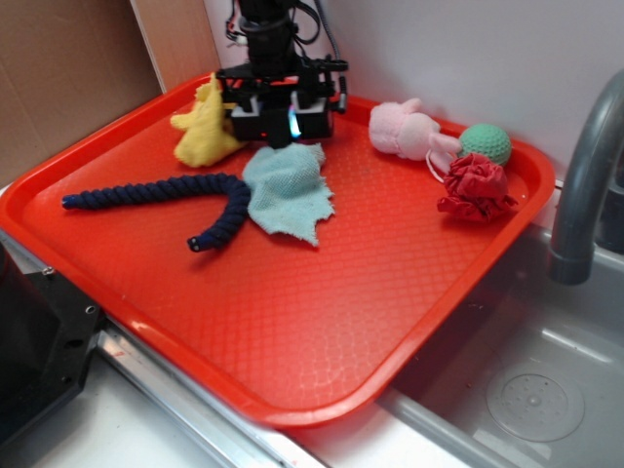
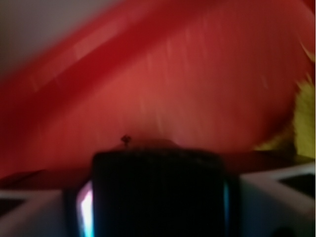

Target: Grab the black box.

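The black box [image 2: 158, 192] fills the gap between my light grey fingers [image 2: 284, 197] in the wrist view, a plain dark block with glowing edges. In the exterior view my gripper [image 1: 281, 122] is low over the back of the red tray [image 1: 292, 322], next to the yellow cloth [image 1: 205, 127]. The black box [image 1: 268, 125] shows there as a dark block between the fingers. The gripper [image 2: 158, 197] is closing on the box. The wrist view is blurred; whether the box rests on the tray is hidden.
A dark blue braided rope [image 1: 166, 190] and a teal cloth [image 1: 288, 190] lie just in front of the gripper. A pink plush [image 1: 405, 129], green ball [image 1: 486, 142] and red cloth [image 1: 476, 187] sit at the back right. A grey faucet [image 1: 585, 175] and sink [image 1: 526, 380] are on the right.
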Robot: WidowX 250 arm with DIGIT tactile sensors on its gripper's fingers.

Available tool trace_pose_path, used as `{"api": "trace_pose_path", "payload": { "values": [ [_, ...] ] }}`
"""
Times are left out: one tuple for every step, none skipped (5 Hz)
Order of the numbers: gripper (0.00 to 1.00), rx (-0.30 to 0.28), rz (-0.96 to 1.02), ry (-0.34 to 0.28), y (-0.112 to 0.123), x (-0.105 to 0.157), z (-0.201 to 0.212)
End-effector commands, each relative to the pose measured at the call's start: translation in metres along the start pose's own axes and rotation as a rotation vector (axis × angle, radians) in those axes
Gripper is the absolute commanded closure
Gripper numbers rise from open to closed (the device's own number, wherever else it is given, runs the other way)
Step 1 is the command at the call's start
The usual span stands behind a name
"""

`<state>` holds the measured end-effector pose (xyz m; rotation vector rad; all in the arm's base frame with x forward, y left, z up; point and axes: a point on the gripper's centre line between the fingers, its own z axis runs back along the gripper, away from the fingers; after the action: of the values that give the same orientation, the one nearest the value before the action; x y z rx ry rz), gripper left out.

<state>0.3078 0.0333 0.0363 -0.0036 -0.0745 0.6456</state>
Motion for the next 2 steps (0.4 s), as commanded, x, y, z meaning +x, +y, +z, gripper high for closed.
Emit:
{"api": "trace_pose_path", "payload": {
  "values": [
    [1.00, 0.062, -0.304, -0.077, 0.038, -0.054, 0.130],
    [1.00, -0.016, -0.448, -0.098, 0.042, -0.070, 0.180]
  ]
}}
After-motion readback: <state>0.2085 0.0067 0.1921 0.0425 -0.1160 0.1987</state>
